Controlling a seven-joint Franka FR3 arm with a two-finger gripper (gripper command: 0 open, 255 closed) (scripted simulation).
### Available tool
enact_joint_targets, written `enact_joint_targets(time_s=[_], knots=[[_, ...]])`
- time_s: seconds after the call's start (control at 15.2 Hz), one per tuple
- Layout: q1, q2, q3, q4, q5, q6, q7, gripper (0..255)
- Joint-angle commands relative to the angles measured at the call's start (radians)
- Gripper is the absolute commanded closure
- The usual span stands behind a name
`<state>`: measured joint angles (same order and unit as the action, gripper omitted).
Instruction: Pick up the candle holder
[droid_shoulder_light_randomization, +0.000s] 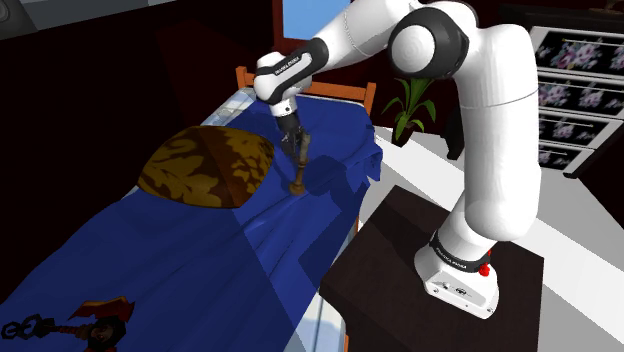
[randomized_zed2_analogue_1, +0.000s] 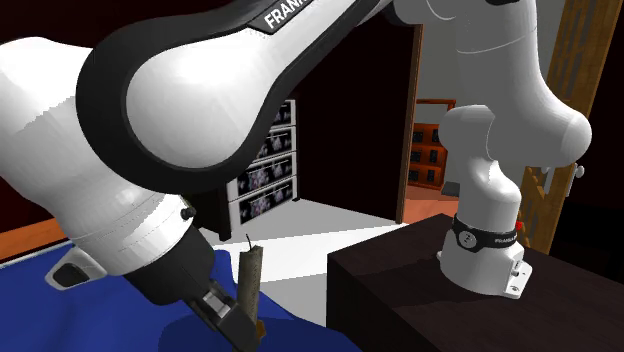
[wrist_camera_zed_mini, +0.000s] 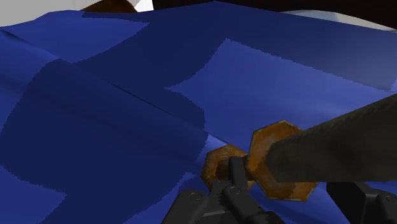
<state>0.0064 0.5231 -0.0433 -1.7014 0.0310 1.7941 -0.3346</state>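
The candle holder (droid_shoulder_light_randomization: 297, 180) is a brown metal stick with an octagonal base (wrist_camera_zed_mini: 280, 159), and it carries a dark candle (randomized_zed2_analogue_1: 249, 280). It is upright at the blue blanket (droid_shoulder_light_randomization: 200, 260), just right of the pillow in the shoulder view. My black gripper (droid_shoulder_light_randomization: 298, 150) reaches down onto it from above and is still open around the candle holder's upper part. In the wrist view one finger (wrist_camera_zed_mini: 236, 178) shows against the brown stem while the candle crosses in front of the other. Whether the base rests on the blanket or hangs just above it I cannot tell.
A brown patterned pillow (droid_shoulder_light_randomization: 208, 165) lies close beside the holder. The wooden headboard (droid_shoulder_light_randomization: 300, 85) and a green plant (droid_shoulder_light_randomization: 412, 105) stand behind. My dark stand (droid_shoulder_light_randomization: 400, 260) borders the bed. A dark and orange ornament (droid_shoulder_light_randomization: 70, 325) lies at the bed's near end.
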Motion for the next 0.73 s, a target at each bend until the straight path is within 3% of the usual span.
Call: enact_joint_targets(time_s=[0.0, 0.66], knots=[[0.000, -0.013, 0.000, 0.007, -0.001, -0.021, 0.000, 255], [0.000, -0.065, -0.002, 0.042, -0.003, -0.107, 0.002, 255]])
